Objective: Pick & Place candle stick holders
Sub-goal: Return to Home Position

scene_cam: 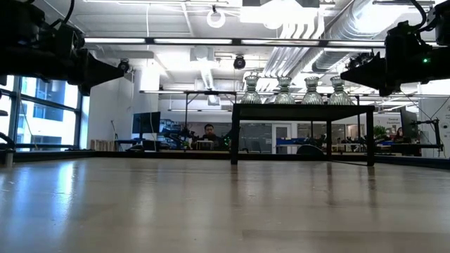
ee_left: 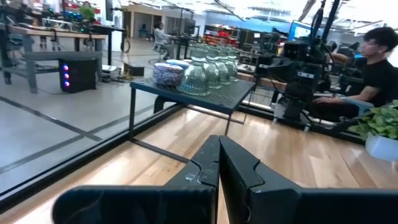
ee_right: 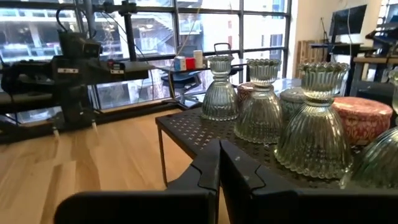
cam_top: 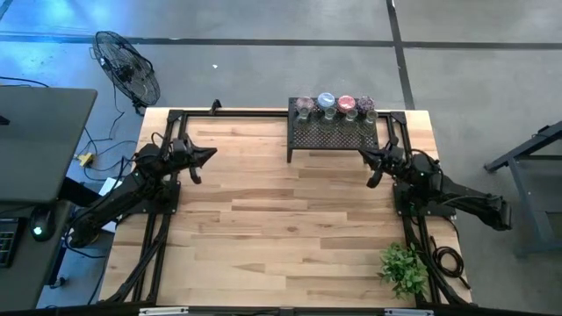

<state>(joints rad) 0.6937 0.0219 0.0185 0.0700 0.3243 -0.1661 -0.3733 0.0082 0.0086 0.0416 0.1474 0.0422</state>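
- The candle stick holders (scene_cam: 283, 90) stand upright in a row on the black perforated shelf (cam_top: 334, 140), at the far edge of the bench (cam_top: 263, 228) and a little right of its middle. The low view shows four of them, ribbed and glass-like, side by side. None shows on the bare bench.
- Behind that row, towards the far side of the shelf, sit four round tins (ee_right: 360, 118), close to the holders. I cannot tell whether they touch.
- The right gripper (cam_top: 367, 160) hangs above the bench just off the shelf's near right corner. Its jaws are closed on nothing and point left and far, towards the holders.
- The left gripper (cam_top: 209, 155) is well apart from the shelf on the left. Its jaws are likewise closed and empty, and they point right across the bench.
- The relation that counts: from the right jaws the holders lie far and slightly left — near enough to fill that wrist's view. From the left jaws they lie well to the right. The right arm is plainly the nearer.
- Each holder's long axis is vertical, with a wide foot below and a narrow neck above. A tall piece like this would likely tip if clipped near the rim.
- With every holder apparently placed, the job looks finished. What remains is for the arms to go to rest, and the right arm should draw towards the near side — away from the shelf corner.
- A green plant (cam_top: 404, 268) sits at the near right of the bench, beside the right arm's base and clear of both grippers.
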